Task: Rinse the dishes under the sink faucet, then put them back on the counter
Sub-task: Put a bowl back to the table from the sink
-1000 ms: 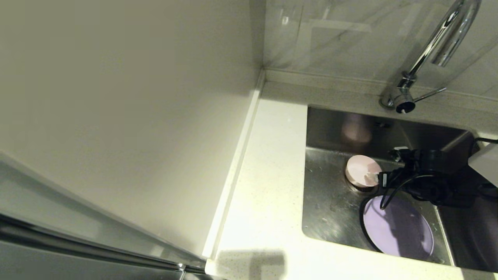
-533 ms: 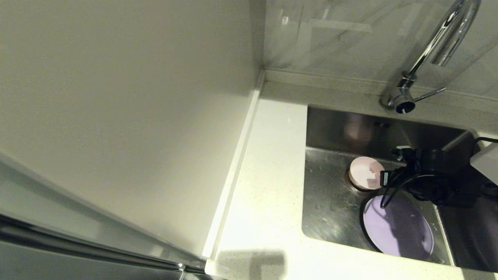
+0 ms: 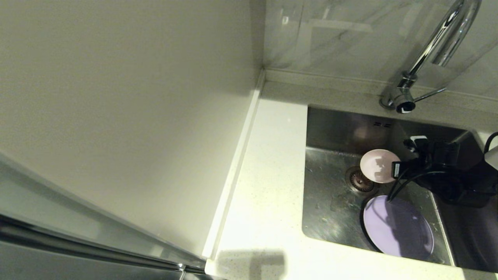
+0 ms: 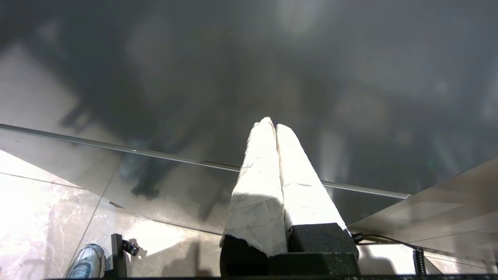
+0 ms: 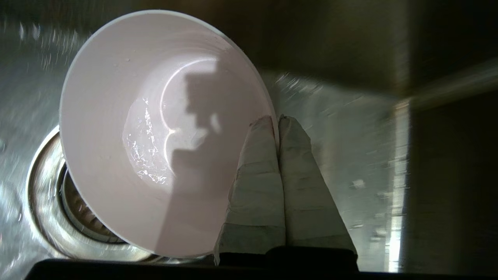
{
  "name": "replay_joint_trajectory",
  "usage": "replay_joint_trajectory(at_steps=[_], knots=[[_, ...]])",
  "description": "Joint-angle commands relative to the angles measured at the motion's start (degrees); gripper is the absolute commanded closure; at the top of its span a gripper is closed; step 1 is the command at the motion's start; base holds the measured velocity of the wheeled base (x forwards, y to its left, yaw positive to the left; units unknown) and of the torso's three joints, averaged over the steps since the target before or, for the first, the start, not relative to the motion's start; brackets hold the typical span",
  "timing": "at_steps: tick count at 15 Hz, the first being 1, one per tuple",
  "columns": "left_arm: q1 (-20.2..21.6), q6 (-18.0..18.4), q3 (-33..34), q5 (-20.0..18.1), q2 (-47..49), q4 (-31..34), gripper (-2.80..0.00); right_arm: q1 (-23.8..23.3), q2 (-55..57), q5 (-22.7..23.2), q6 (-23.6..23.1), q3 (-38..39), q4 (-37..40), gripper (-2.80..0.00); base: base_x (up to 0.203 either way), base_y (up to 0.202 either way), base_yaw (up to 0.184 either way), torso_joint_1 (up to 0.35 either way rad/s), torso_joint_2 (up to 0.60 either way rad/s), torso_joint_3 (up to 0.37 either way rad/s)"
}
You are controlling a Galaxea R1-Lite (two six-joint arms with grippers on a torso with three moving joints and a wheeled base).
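A small pale pink bowl (image 3: 378,165) hangs lifted inside the steel sink (image 3: 330,194), above and to the right of the round drain strainer (image 3: 358,179). My right gripper (image 3: 393,170) is shut on its right rim; in the right wrist view the wrapped fingers (image 5: 258,163) pinch the bowl (image 5: 148,132) edge, with water drops inside it. The lilac plate (image 3: 397,227) lies flat on the sink floor at the front. The chrome faucet (image 3: 432,50) rises at the back right, its lever (image 3: 428,94) pointing right. My left gripper (image 4: 271,126) is shut on nothing, parked away from the sink.
The white speckled counter (image 3: 268,186) runs along the sink's left and front, with a raised rim against the beige wall panel (image 3: 116,116). A tiled wall stands behind the faucet. In the left wrist view a dark glossy cabinet front and a marble floor show.
The right gripper closed on the pink bowl's rim, then lifted it off the drain and carried it up and to the right; the strainer now shows. The plate has not moved.
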Motion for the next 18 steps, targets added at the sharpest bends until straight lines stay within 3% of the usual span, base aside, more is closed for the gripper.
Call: replay_joint_trajectory(at_steps=[1, 9, 15, 18], knots=[[-0.1, 0.0, 0.2, 0.0, 0.0, 0.0, 0.0, -0.3, -3.2, -2.5, -0.2, 2.1, -3.1, 0.0, 0.0, 0.0, 0.0, 0.0, 0.0, 0.0], [0.0, 0.0, 0.2, 0.0, 0.0, 0.0, 0.0, -4.0, -16.1, -5.8, -2.1, 12.3, -4.7, 0.0, 0.0, 0.0, 0.0, 0.0, 0.0, 0.0], [0.0, 0.0, 0.2, 0.0, 0.0, 0.0, 0.0, -8.7, -30.2, -7.5, -6.5, 21.2, -4.9, 0.0, 0.0, 0.0, 0.0, 0.0, 0.0, 0.0], [0.0, 0.0, 0.2, 0.0, 0.0, 0.0, 0.0, -9.4, -32.3, -7.5, -10.6, 22.3, -14.2, 0.0, 0.0, 0.0, 0.0, 0.0, 0.0, 0.0]])
